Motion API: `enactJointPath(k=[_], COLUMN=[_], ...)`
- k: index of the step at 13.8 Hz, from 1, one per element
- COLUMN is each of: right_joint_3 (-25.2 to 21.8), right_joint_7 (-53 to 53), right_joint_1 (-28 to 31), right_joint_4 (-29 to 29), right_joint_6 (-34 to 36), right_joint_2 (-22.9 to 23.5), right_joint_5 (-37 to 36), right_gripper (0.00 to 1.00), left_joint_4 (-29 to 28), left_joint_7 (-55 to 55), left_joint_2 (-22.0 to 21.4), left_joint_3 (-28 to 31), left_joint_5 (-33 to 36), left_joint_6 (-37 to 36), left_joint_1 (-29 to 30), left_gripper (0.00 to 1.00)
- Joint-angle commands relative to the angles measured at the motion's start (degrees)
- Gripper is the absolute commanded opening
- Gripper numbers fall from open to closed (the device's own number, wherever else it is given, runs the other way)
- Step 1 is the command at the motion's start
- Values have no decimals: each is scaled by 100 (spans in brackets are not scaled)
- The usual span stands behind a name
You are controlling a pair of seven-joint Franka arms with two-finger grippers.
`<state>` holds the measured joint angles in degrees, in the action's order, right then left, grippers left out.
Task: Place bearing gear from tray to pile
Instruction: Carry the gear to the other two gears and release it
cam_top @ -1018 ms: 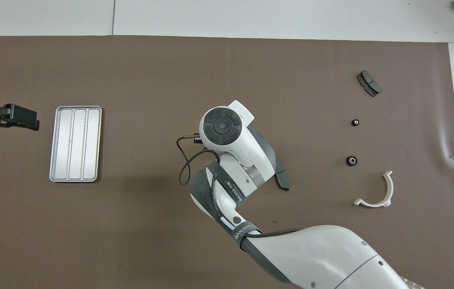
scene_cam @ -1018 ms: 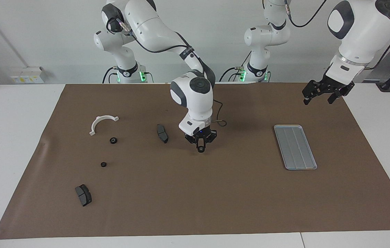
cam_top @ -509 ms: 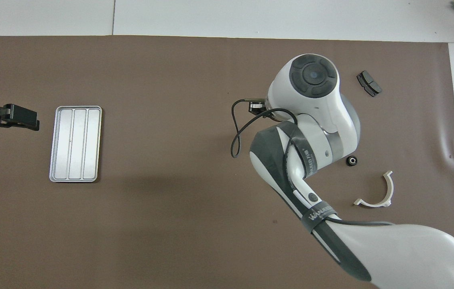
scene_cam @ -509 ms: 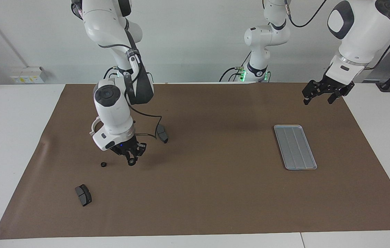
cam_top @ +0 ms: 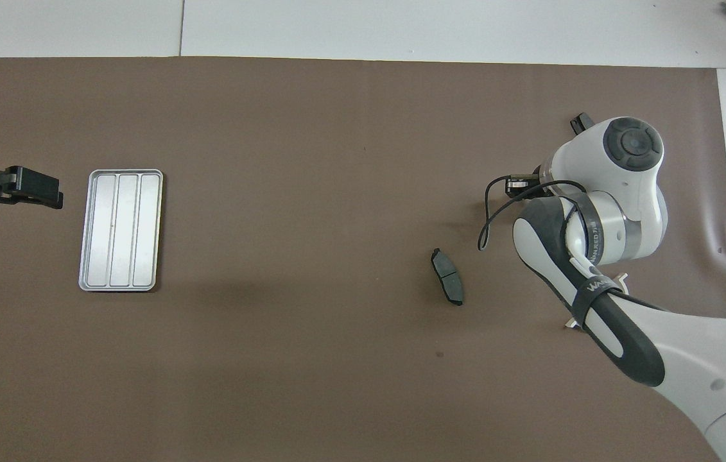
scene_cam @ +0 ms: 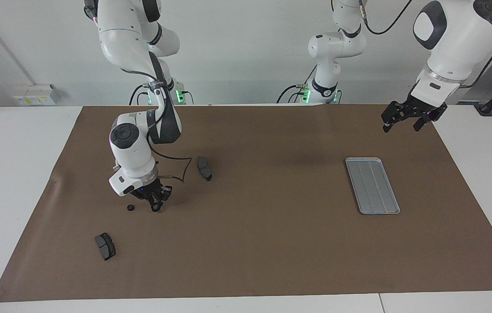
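Black and round, the small gear (scene_cam: 156,208) sits pinched at the tips of the right gripper (scene_cam: 155,206), which has swung in the last second from the middle of the mat, near the tray's side, across to the pile end and dropped low, so that the gear hangs just above the brown paper mat (scene_cam: 272,243), perhaps touching it. That leaves the carry all but finished; by my reading only the release remains. Just beside the gripper, toward the right arm's end, lies another small black gear (scene_cam: 130,207). A dark grey brake pad (scene_cam: 204,168), flat and slightly curved, lies near it toward the tray, and a second pad (scene_cam: 105,245) lies below it in the facing view. A white bracket (cam_top: 623,278) peeks out from under the arm in the overhead view. Well apart from this gripper, the ribbed silver metal tray (scene_cam: 373,185) holds nothing. The left gripper (scene_cam: 401,121) waits in the air near the tray, fingers spread.
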<state>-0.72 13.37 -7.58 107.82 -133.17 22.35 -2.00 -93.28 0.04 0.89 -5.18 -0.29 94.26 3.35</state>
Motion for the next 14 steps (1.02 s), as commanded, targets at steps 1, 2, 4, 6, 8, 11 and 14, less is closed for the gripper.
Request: enactJointPath(k=[1, 2, 4, 6, 8, 11, 14], right_joint_3=[89, 89, 89, 80, 72, 37, 28], right_joint_7=[-71, -62, -36, -19, -10, -18, -18], right_joint_1=[126, 126, 117, 73, 73, 126, 187], right_joint_4=[239, 239, 187, 117, -24, -261, -769], right_joint_6=[-148, -148, -139, -104, -16, 220, 1018], right_joint_2=[-196, -196, -204, -274, -423, -661, -933], right_joint_5=[-46, -46, -46, -37, -37, -72, -81], right_gripper=[100, 100, 100, 100, 100, 100, 100], left_joint_4=[-137, -137, -137, -137, -137, -137, -137], left_joint_7=[13, 13, 13, 13, 13, 13, 13], left_joint_2=[-133, -133, -133, -133, -133, -133, -133], left_joint_3=[26, 26, 26, 26, 26, 26, 26], left_joint_5=[-41, -41, -41, -41, -41, -41, -41], left_joint_6=[-13, -13, -13, -13, -13, -13, -13], left_joint_1=[-1, -1, -1, -1, -1, -1, -1], left_gripper=[100, 100, 100, 100, 100, 100, 100])
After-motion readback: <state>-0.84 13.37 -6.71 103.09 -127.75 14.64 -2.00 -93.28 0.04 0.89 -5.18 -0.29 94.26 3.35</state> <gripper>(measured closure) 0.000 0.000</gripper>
